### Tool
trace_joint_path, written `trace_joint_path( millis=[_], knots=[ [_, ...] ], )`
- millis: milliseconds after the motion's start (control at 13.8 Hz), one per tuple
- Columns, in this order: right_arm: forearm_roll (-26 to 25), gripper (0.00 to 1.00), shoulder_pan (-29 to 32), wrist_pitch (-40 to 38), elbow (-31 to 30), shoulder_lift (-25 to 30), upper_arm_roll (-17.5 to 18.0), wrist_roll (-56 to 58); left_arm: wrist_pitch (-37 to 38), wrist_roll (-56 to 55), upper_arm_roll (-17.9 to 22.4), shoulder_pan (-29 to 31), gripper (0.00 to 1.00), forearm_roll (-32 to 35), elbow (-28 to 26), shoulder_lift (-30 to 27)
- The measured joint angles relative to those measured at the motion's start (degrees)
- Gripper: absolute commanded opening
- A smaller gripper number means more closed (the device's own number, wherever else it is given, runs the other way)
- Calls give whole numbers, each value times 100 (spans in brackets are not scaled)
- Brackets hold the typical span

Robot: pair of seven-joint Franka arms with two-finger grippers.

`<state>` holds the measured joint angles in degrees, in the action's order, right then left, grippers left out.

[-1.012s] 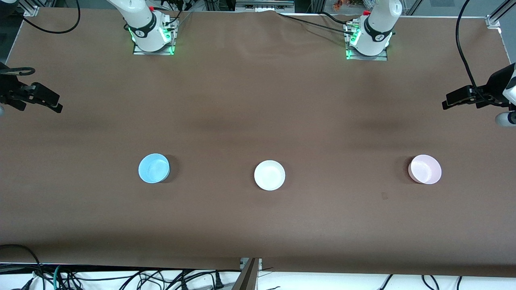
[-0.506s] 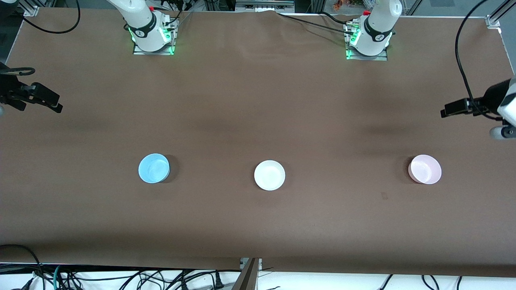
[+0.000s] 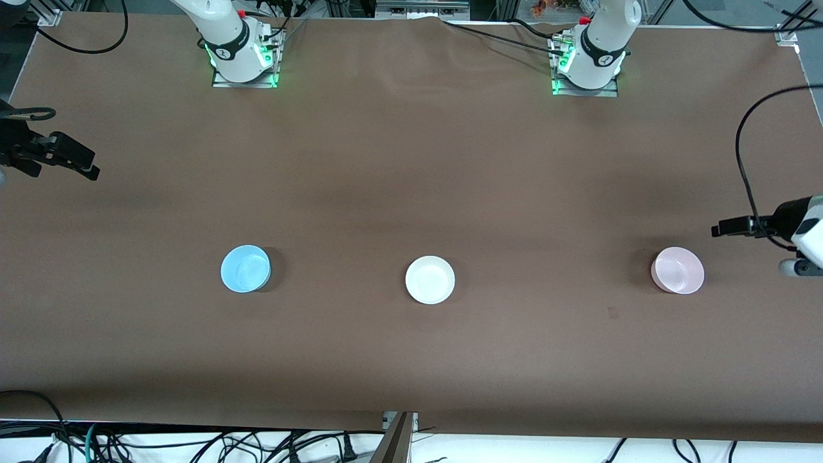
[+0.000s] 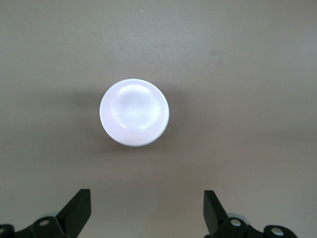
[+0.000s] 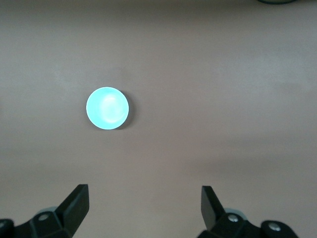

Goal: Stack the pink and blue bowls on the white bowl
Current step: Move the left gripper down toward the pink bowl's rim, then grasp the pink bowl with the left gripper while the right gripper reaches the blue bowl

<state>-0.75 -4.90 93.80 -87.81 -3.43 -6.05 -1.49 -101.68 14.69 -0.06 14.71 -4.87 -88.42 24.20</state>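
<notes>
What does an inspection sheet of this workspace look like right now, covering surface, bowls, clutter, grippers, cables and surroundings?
Surface: brown table, one small dark mark near the pink bowl.
Job's things: blue bowl, white bowl and pink bowl stand apart in a row, upright, none stacked.
Clutter: nothing seen.
Grippers: left gripper open, above the table near the pink bowl; right gripper open, at the right arm's end of the table.
Cables: black cable loops to the left arm; tangled cables below the table's near edge.
Surroundings: metal frame pieces along the table's edges.
</notes>
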Motion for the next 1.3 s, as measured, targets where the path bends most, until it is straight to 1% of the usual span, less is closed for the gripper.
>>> trace_joint_path(
  millis=[289, 434, 651, 867, 1012, 1084, 1301],
  knots=[
    [0, 100, 0, -3, 1, 0, 0, 0, -1183, 774, 304, 45, 100, -620, -591, 379],
    [1, 100, -1, -4, 1, 0, 2, 0, -1668, 1134, 420, 62, 100, -915, -782, 580],
    [7, 100, -15, -6, -1, -54, 32, 1, -2108, 1405, 461, 139, 100, -1208, -830, 879],
    [14, 100, -42, -7, -1, -216, 63, 80, -2327, 1507, 470, 196, 100, -1588, -838, 1103],
    [16, 100, -58, -5, 0, -264, 72, 162, -2558, 1507, 470, 196, 100, -1635, -837, 1202],
    [18, 100, -62, -4, 0, -269, 76, 175, -2623, 1507, 470, 196, 95, -1637, -837, 1244],
    [38, 100, -98, -27, 0, -273, 80, 188, -2666, 1507, 472, 196, 62, -1650, -835, 1359]
  ],
)
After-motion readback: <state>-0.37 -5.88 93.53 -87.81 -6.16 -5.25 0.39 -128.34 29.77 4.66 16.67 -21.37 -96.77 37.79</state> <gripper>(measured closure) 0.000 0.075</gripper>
